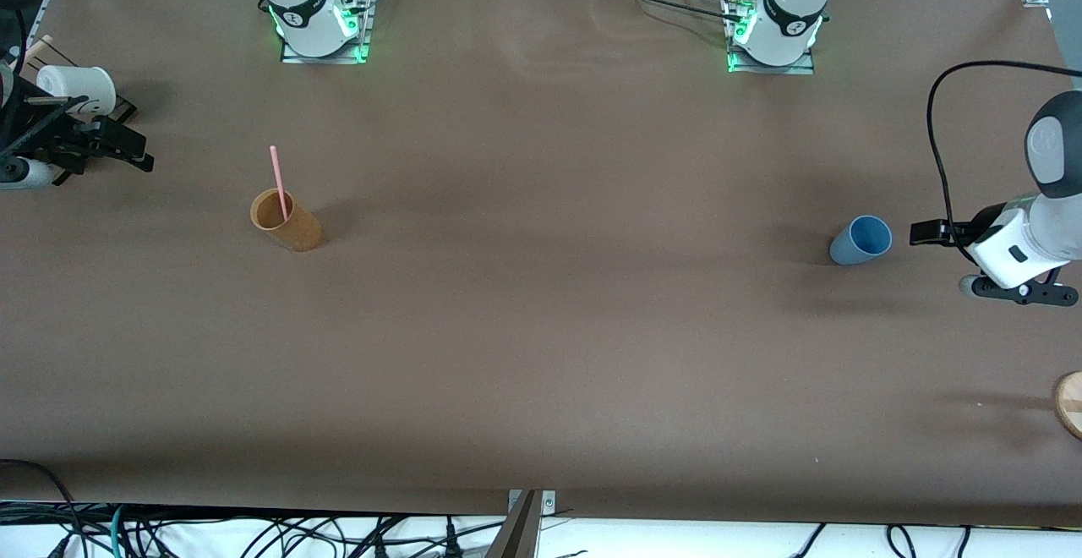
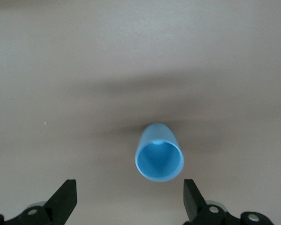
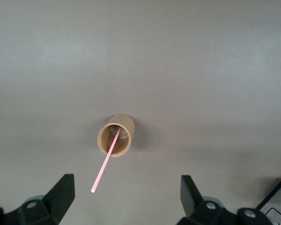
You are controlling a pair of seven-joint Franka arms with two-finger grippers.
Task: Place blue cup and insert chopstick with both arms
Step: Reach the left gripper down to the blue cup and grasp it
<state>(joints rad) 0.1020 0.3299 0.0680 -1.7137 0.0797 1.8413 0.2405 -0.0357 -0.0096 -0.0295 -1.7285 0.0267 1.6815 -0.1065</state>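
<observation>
The blue cup [image 1: 860,241] stands upright on the table toward the left arm's end; it also shows in the left wrist view [image 2: 159,159]. My left gripper [image 1: 923,232] is open and empty, beside the cup and apart from it, its fingers [image 2: 65,197] spread wide. The pink chopstick [image 1: 278,182] leans in the orange-brown cup [image 1: 287,221] toward the right arm's end; the right wrist view shows both the stick [image 3: 107,164] and that cup [image 3: 114,136]. My right gripper [image 1: 135,150] is open and empty, apart from the orange-brown cup, toward the table's end.
A white cup [image 1: 80,89] sits on a black rack [image 1: 51,131] at the right arm's end. A round wooden piece [image 1: 1069,402] lies at the left arm's end, nearer to the front camera. Brown table [image 1: 541,287] stretches between the two cups.
</observation>
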